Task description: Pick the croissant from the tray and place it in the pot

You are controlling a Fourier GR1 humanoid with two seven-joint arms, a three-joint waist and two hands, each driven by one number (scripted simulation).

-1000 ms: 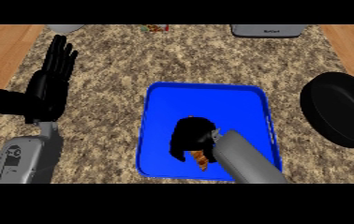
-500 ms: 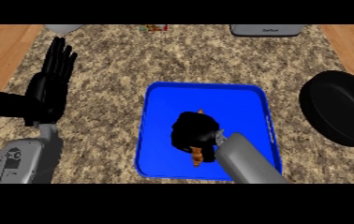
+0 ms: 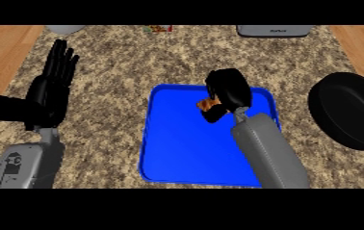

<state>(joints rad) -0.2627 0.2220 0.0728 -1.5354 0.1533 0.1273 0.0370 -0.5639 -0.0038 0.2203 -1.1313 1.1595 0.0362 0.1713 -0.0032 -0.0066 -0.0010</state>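
Count: 1 blue tray [image 3: 177, 152], 1 croissant [image 3: 207, 104], 1 black pot [image 3: 341, 109] at the right edge. 2 hands: right hand [image 3: 229, 90], left hand [image 3: 51, 87]. Far edge of the counter: 1 grey boxy item [image 3: 274, 30], 1 pale rounded item [image 3: 65, 29], 1 small multicoloured item [image 3: 158, 29], too small to identify.

Right hand [image 3: 229, 90] curled round croissant [image 3: 207, 104] above blue tray [image 3: 186, 147]

tray [image 3: 177, 152] mid-counter, pot [image 3: 341, 109] right
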